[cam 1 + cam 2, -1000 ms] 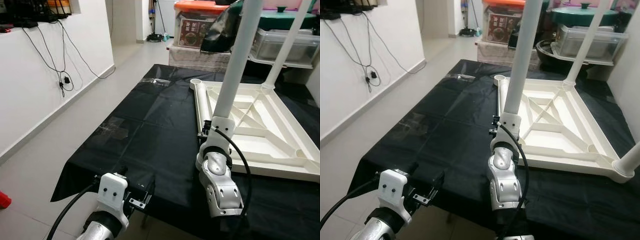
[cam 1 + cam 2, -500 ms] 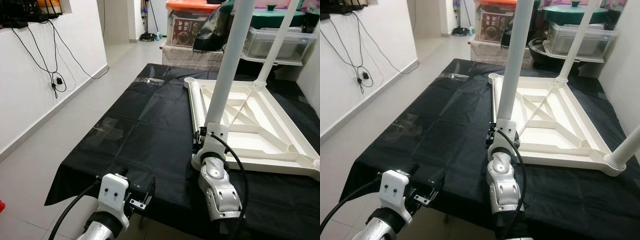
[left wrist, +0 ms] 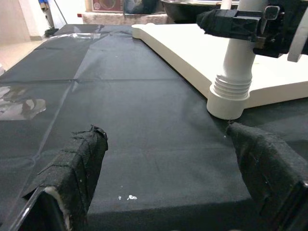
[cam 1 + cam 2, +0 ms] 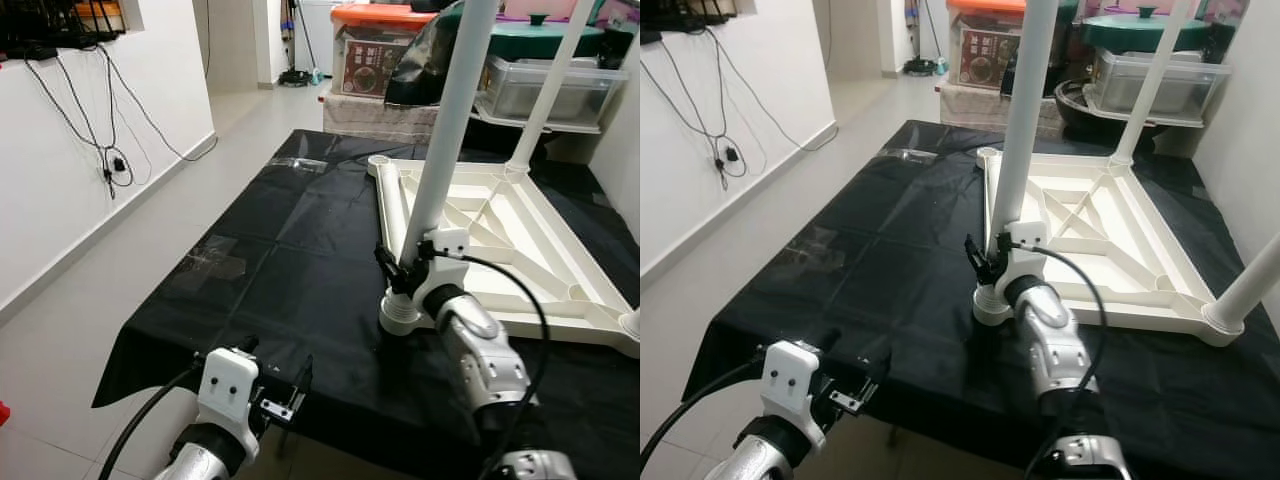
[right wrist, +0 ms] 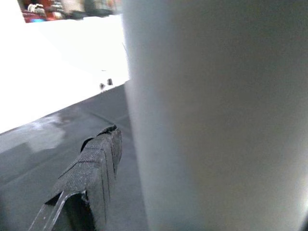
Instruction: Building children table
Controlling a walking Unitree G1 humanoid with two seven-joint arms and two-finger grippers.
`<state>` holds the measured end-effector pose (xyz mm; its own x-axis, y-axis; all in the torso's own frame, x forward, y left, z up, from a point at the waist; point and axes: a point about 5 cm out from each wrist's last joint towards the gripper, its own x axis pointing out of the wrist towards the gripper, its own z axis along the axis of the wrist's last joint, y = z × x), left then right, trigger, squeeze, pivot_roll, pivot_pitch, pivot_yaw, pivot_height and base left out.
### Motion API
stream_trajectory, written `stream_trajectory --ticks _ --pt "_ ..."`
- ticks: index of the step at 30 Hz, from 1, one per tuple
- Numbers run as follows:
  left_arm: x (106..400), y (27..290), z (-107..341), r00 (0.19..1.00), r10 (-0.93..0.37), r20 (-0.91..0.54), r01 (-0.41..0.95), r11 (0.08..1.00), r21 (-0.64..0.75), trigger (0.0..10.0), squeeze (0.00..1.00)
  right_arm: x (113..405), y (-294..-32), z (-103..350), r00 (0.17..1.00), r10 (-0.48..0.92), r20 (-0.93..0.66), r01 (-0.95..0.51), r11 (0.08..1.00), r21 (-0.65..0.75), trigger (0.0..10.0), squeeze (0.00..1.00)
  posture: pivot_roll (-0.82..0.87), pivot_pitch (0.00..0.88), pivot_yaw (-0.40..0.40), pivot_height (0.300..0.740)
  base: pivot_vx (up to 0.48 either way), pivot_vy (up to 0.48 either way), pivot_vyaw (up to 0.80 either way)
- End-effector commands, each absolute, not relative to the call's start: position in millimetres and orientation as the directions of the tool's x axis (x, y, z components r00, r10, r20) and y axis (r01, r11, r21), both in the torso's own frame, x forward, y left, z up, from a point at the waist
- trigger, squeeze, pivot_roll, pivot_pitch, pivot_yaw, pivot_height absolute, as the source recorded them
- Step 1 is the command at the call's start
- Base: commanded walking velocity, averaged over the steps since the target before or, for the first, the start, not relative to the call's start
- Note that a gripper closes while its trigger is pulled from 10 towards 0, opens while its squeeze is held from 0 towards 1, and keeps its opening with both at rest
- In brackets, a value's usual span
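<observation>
The white table leg [image 4: 440, 150] stands nearly upright, tilted slightly, with its threaded foot [image 3: 230, 98] in the socket at the near left corner of the upturned white children's tabletop [image 4: 500, 250]. The tabletop lies underside up on a black sheet, its ribs showing, with another leg [image 4: 550, 85] standing at its far corner and a third [image 4: 1250, 290] at its near right corner. The right gripper [image 4: 397, 270] is open around the leg low down, just above the threaded foot, with a gap between a black finger and the tube. The left gripper [image 3: 168, 178] hovers low over the near edge of the sheet with its padded fingers spread wide and nothing between them, pointing toward the leg's foot. Behind the tabletop stand storage boxes [image 4: 385, 45] and a clear plastic tub [image 4: 545, 90]; cables [image 4: 100, 130] hang on the white wall to the left.
</observation>
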<state>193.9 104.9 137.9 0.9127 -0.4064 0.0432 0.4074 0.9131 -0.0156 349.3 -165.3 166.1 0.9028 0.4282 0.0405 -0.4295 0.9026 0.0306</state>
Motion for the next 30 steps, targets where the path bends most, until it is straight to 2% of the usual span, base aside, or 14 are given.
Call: stream_trajectory --ticks 1,2,4,8,10,14,19,20,21,22,27,28,29,30 --pt "194.7 105.3 135.5 0.911 -0.41 0.034 0.41 0.912 -0.005 10.0 0.0 349.1 -157.7 165.4 0.824 0.566 0.019 -0.566 0.822 0.061 10.0 0.0 0.19 0.02 -0.034 0.74 0.0 0.0 0.0" --pt "194.8 105.5 135.5 0.911 -0.41 0.034 0.411 0.912 -0.004 10.0 0.0 349.1 -154.6 165.4 0.777 0.63 0.004 -0.629 0.775 0.062 10.0 0.0 0.19 0.022 -0.034 0.74 0.0 0.0 0.0" --pt "194.8 105.5 135.5 0.911 -0.41 0.034 0.411 0.912 -0.004 10.0 0.0 349.1 -154.6 165.4 0.777 0.63 0.004 -0.629 0.775 0.062 10.0 0.0 0.19 0.022 -0.034 0.74 0.0 0.0 0.0" --pt "195.0 105.6 136.0 0.911 -0.41 0.034 0.41 0.912 -0.001 10.0 0.0 352.8 -139.6 166.1 0.584 0.811 -0.041 -0.806 0.585 0.09 10.0 0.0 0.21 0.024 -0.037 0.74 0.0 0.0 0.0" --pt "195.0 105.6 136.0 0.911 -0.41 0.034 0.41 0.912 -0.001 10.0 0.0 352.8 -139.6 166.1 0.584 0.811 -0.041 -0.806 0.585 0.09 10.0 0.0 0.21 0.024 -0.037 0.74 0.0 0.0 0.0" --pt "194.4 104.8 137.0 0.911 -0.411 0.04 0.411 0.912 -0.002 10.0 0.0 350.5 -125.3 161.7 0.418 0.903 -0.096 -0.902 0.425 0.079 10.0 0.0 0.22 0.024 -0.04 0.74 0.0 0.0 0.0" --pt "194.6 104.3 138.0 0.907 -0.418 0.047 0.418 0.908 -0.004 10.0 0.0 350.1 -112.3 159.0 0.364 0.925 -0.108 -0.926 0.372 0.066 10.0 0.0 0.22 0.022 -0.037 0.74 0.0 0.0 0.0" --pt "194.9 103.8 138.0 0.906 -0.421 0.048 0.421 0.907 -0.003 10.0 0.0 350.5 -108.2 159.5 0.369 0.925 -0.09 -0.925 0.375 0.067 1.4 0.0 0.22 0.021 -0.037 0.74 0.0 0.0 0.0" --pt "195.2 103.4 137.9 0.905 -0.422 0.049 0.423 0.906 -0.002 10.0 0.0 350.9 -105.9 160.0 0.373 0.925 -0.076 -0.923 0.378 0.07 1.4 0.0 0.22 0.019 -0.038 0.74 0.0 0.0 0.0" --pt "195.9 103.1 137.6 0.905 -0.423 0.049 0.424 0.906 -0.002 10.0 0.0 351.0 -104.2 160.1 0.385 0.921 -0.06 -0.919 0.388 0.071 0.0 0.0 0.22 0.016 -0.04 0.74 0.0 0.0 0.0" --pt "197.4 102.9 137.8 0.904 -0.425 0.055 0.425 0.905 0.004 10.0 0.0 351.6 -102.8 157.3 0.412 0.909 -0.057 -0.905 0.416 0.094 0.0 0.0 0.21 0.011 -0.038 0.74 0.0 0.0 0.0" --pt "200.8 101.5 139.6 0.902 -0.425 0.07 0.427 0.904 -0.001 10.0 0.0 353.0 -103.6 151.5 0.527 0.847 -0.063 -0.841 0.531 0.103 0.0 0.0 0.21 0.0 -0.049 0.74 0.0 0.0 0.0" --pt "200.8 101.5 139.6 0.902 -0.425 0.07 0.427 0.904 -0.001 10.0 0.0 353.0 -103.6 151.5 0.527 0.847 -0.063 -0.841 0.531 0.103 0.0 0.0 0.21 0.0 -0.049 0.74 0.0 0.0 0.0" --pt "202.2 100.9 140.3 0.902 -0.426 0.073 0.428 0.904 -0.008 10.0 0.0 353.5 -104.9 149.6 0.577 0.815 -0.063 -0.809 0.58 0.092 0.0 0.0 0.21 0.0 -0.049 0.74 0.0 0.0 0.0"
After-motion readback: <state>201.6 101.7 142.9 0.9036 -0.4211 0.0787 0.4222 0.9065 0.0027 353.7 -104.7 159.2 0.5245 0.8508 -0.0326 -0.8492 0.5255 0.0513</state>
